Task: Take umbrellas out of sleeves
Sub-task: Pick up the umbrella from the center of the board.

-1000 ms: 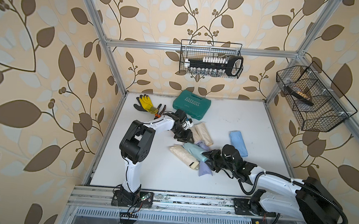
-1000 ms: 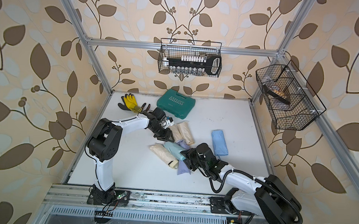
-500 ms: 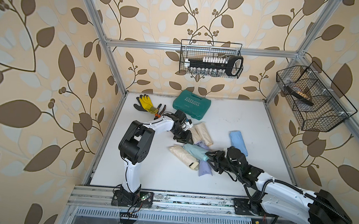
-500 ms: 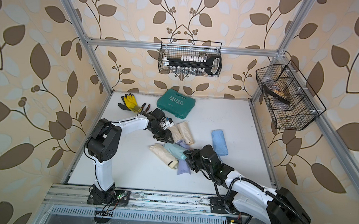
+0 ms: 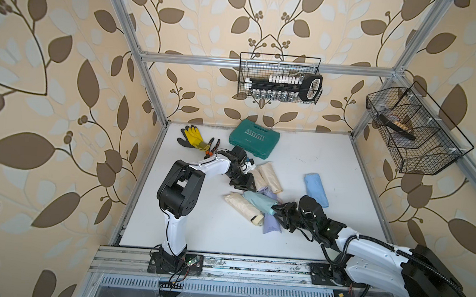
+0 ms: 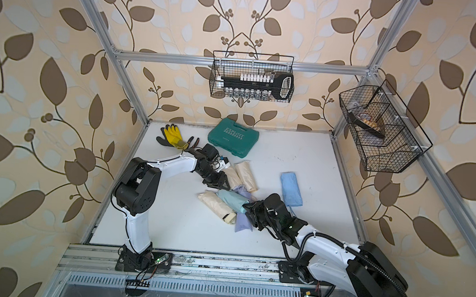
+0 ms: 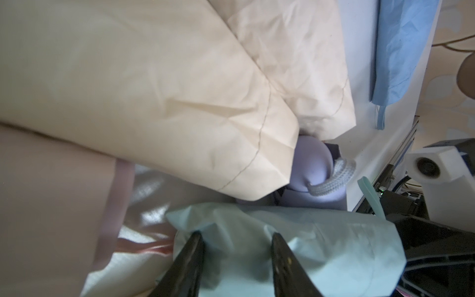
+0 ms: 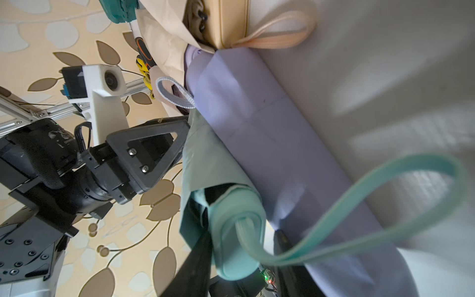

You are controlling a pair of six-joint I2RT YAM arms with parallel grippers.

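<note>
A mint umbrella (image 5: 259,202) in its mint sleeve (image 7: 295,246) lies across a heap of pastel umbrellas mid-table, on top of a lilac sleeve (image 5: 270,226). My left gripper (image 5: 244,185) (image 7: 236,244) straddles the bunched far end of the mint sleeve. My right gripper (image 5: 278,211) (image 8: 241,246) straddles the mint handle (image 8: 236,231) that sticks out of the sleeve's mouth. One finger (image 8: 200,254) touches it; a narrow gap shows at the other. The mint wrist loop (image 8: 385,205) hangs free. Cream sleeved umbrellas (image 5: 243,207) (image 5: 270,176) flank the heap.
A blue sleeve (image 5: 316,189) lies flat to the right of the heap. A green case (image 5: 254,139), yellow-black gloves (image 5: 192,136) and pliers (image 5: 213,146) sit at the back. Wire baskets (image 5: 280,78) (image 5: 413,131) hang on the walls. A lilac handle (image 7: 388,159) peeks from under the cream sleeves.
My right gripper has barely moved, and its jaws have narrowed round the mint handle. The left arm has stayed put.
</note>
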